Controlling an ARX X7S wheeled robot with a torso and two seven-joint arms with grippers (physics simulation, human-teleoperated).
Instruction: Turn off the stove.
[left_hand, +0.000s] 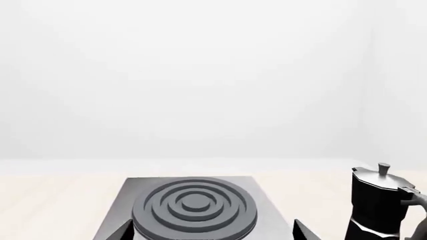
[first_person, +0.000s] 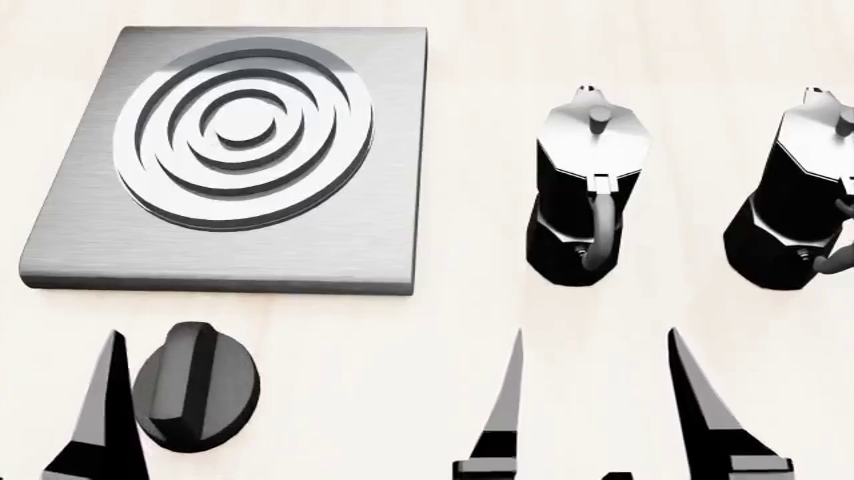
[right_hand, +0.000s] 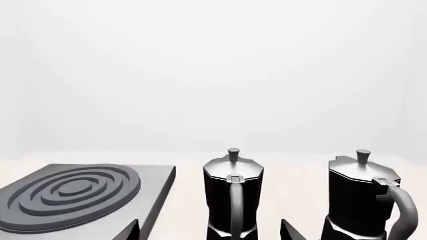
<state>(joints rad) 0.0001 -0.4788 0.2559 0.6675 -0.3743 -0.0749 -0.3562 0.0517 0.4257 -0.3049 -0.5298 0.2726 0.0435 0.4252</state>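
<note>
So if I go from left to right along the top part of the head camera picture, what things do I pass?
Stove → first moka pot → second moka pot, cut off by the picture's right edge.

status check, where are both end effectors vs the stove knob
Left end effector open, straddling the knob, no grip seen. Right end effector open, empty. Stove bare; two moka pots off right, clear.

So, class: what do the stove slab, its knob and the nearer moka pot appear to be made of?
Stove slab: brushed grey metal, fine streaks, matte sheen.
Knob: likely black plastic, dull and ridged.
Moka pot: polished silver metal top, glossy black faceted body, material unclear.
</note>
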